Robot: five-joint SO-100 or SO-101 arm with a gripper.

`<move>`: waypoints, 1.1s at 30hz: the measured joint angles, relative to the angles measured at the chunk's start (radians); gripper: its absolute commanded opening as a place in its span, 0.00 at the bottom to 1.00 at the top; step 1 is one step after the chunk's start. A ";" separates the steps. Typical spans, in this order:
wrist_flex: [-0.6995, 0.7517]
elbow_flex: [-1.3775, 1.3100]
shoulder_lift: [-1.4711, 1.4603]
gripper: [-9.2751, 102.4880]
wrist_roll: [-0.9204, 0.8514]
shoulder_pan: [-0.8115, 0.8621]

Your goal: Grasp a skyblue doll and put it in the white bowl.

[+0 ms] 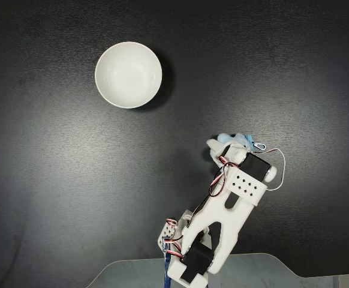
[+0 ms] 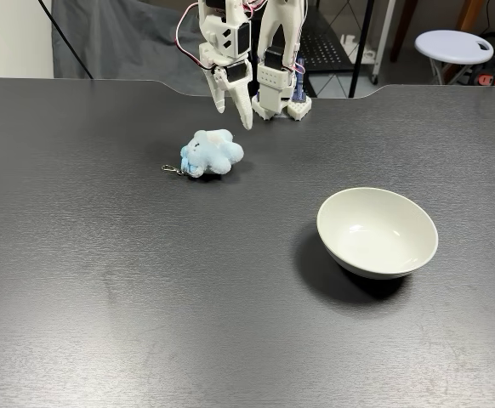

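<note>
The skyblue doll [image 2: 213, 153] lies on the black table, its metal clasp [image 2: 173, 168] pointing left in that fixed view. My gripper [image 2: 235, 119] hangs just above and slightly behind it, the fingers wide apart with nothing between them. From above, the gripper [image 1: 227, 150] covers most of the doll [image 1: 234, 138]; only a pale blue edge and the clasp [image 1: 259, 145] show. The white bowl [image 2: 375, 259] stands empty and upright, well apart from the doll, to the right in this view. From above, the bowl [image 1: 128, 75] is at the upper left.
The arm's base [image 2: 283, 100] is fixed at the table's far edge, where the tabletop has a cut-out. A white stool [image 2: 454, 42] and a dark cloth stand behind the table. Bare black tabletop [image 2: 145, 280] lies between doll and bowl.
</note>
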 measured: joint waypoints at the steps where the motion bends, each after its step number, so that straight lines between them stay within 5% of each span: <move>1: -0.015 0.000 0.000 0.52 0.000 0.000; 11: -0.382 0.000 0.000 0.52 -0.005 0.000; 33: -0.414 0.063 -0.103 0.52 -0.144 0.195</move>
